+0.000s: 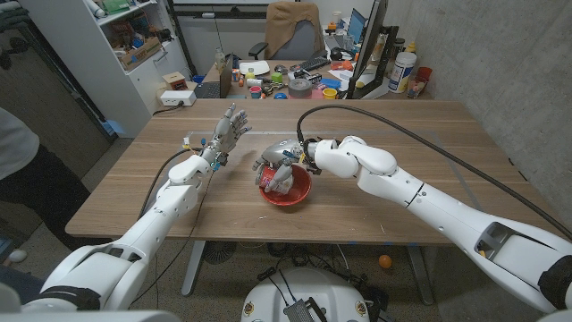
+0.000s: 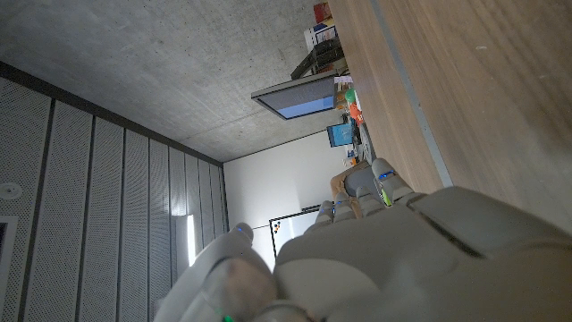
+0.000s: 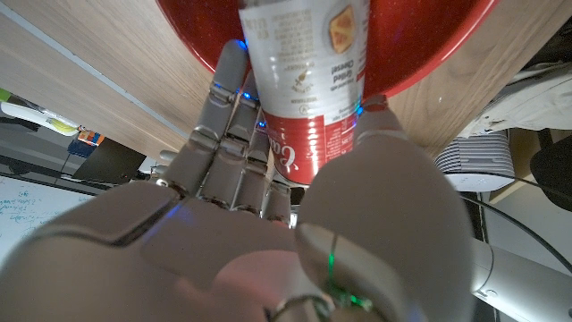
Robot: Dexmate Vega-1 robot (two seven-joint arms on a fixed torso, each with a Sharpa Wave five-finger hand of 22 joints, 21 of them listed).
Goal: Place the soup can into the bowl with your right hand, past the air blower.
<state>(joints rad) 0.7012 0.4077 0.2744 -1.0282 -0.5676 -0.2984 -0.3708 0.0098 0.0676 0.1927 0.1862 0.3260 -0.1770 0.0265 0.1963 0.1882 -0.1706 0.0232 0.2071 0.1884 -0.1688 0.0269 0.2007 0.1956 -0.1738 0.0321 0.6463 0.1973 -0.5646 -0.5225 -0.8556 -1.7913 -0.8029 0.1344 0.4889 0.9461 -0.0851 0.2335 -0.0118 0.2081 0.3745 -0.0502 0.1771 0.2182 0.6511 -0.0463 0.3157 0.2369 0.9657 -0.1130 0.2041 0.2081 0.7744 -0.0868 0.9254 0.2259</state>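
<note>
Looks like a lab or workshop office. Behind the wooden table (image 1: pixel 429 152), a cluttered desk (image 1: pixel 304 82) with tape rolls, tools, a keyboard and a monitor (image 1: pixel 368 49). Beyond the desk, a tan chair (image 1: pixel 295 31). Left of the desk, white shelves (image 1: pixel 134 40) with boxes. Bare concrete wall (image 1: pixel 518 80) right of the table.

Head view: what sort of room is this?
Probably a lab or workshop office: a cluttered desk with a monitor, a swivel chair, and shelves behind the wooden table.
</note>
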